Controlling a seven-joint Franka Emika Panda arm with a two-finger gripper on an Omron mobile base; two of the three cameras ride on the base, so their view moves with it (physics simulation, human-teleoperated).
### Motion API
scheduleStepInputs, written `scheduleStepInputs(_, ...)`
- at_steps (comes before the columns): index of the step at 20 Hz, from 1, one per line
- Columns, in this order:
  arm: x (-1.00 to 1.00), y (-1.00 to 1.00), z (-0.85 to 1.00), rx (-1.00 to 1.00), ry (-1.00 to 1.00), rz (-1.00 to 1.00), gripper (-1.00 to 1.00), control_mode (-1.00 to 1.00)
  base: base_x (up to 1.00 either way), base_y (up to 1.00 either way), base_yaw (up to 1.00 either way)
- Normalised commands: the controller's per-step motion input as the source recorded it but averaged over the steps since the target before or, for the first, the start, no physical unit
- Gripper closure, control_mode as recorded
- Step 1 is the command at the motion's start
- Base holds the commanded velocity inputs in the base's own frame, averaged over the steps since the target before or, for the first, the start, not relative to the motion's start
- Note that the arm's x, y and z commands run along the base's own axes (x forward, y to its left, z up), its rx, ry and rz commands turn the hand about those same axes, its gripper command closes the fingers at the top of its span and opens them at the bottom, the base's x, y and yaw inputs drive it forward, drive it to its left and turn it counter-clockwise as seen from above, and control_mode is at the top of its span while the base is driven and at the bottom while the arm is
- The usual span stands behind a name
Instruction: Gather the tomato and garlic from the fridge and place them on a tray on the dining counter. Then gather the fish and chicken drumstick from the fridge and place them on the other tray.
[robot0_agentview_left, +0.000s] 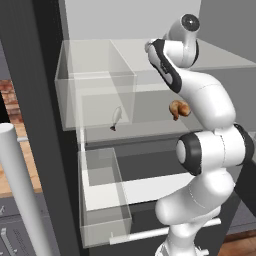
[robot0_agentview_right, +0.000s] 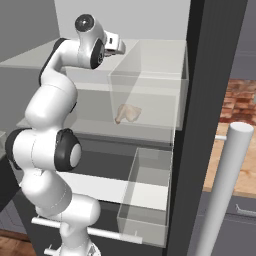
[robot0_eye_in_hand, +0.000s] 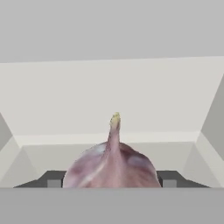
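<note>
Garlic (robot0_eye_in_hand: 111, 166) sits upright btwn jaws, stem tip pointing up.

The garlic (robot0_eye_in_hand: 111, 168) sits right between the fingertips (robot0_eye_in_hand: 53, 180), blocking the way forward; pale shelf floor and back wall lie open beyond it. On the shelf below, the fish (robot0_agentview_left: 116, 119) and the chicken drumstick (robot0_agentview_left: 179, 109) lie well apart with bare shelf between. A clear door bin (robot0_agentview_left: 95, 85) stands to the left
</note>
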Motion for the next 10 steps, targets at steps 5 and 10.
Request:
scheduleStepInputs(5,-0.07,0.00,0.00,0.00,-0.01,0.00,1.00,-1.00,0.00,0.00,0.00)
scheduleStepInputs(10,-0.30,0.00,0.08,0.00,-0.05,0.00,1.00,-1.00,0.00,0.00,0.00)
